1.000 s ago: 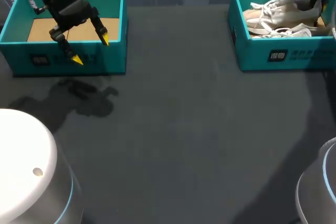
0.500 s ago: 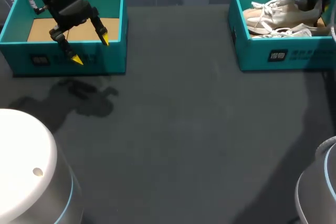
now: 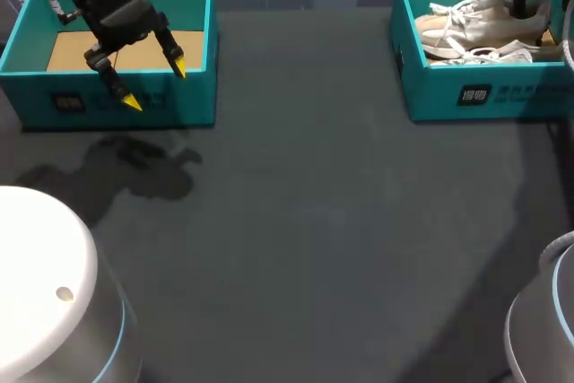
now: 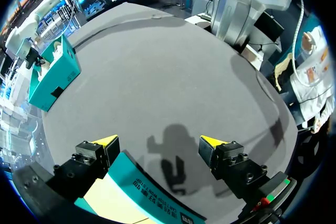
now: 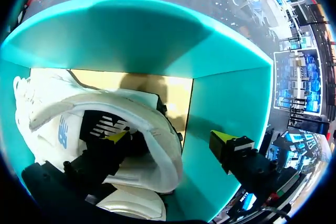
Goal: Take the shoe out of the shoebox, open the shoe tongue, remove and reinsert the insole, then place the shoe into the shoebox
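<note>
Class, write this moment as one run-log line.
left gripper: open, above left shoebox front wall | right gripper: open, straddling shoe heel in right shoebox

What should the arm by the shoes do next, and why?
Probably lift the open right gripper away from the shoe. One yellow-tipped finger sits inside the shoe's opening and the other is outside the heel, near the shoebox wall. They stand apart, so nothing is gripped any more.

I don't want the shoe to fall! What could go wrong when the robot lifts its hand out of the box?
The right fingers straddle only the heel rim of the shoe, so it could slip or tip when the hand lifts. The outer finger sits close to the shoebox wall and might bump or drag the box. The laces look loose near the other shoe and could snag it.
</note>
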